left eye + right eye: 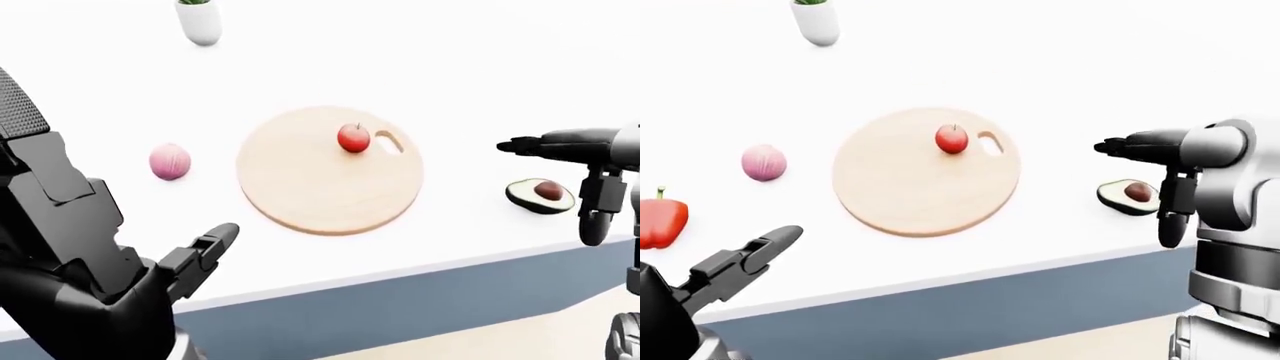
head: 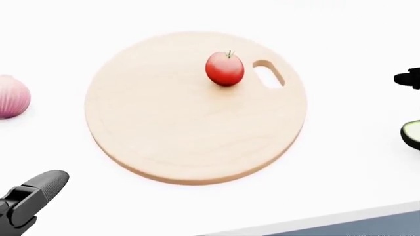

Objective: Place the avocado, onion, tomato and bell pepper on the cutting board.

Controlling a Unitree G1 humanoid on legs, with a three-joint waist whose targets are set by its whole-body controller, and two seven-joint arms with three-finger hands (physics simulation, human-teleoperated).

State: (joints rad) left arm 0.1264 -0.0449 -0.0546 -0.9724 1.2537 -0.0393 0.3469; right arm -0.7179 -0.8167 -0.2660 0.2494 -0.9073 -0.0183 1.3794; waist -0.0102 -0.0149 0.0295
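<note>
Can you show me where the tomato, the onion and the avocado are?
tomato (image 2: pixel 224 69), head view, middle of its red skin.
onion (image 1: pixel 764 163), right-eye view, middle of its pink skin.
avocado (image 1: pixel 541 195), left-eye view, cut face by the brown pit.

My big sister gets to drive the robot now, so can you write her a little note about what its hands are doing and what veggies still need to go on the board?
Left hand: open, empty, low at the right-eye view's left.
Right hand: open, empty, hovering just above the avocado half, not touching it.
Done: the tomato sits on the round cutting board, beside its handle hole.
Left: the avocado, right of the board; the onion, left of the board; the red bell pepper, farther left, near the picture's edge. All three lie on the white counter, off the board.
</note>
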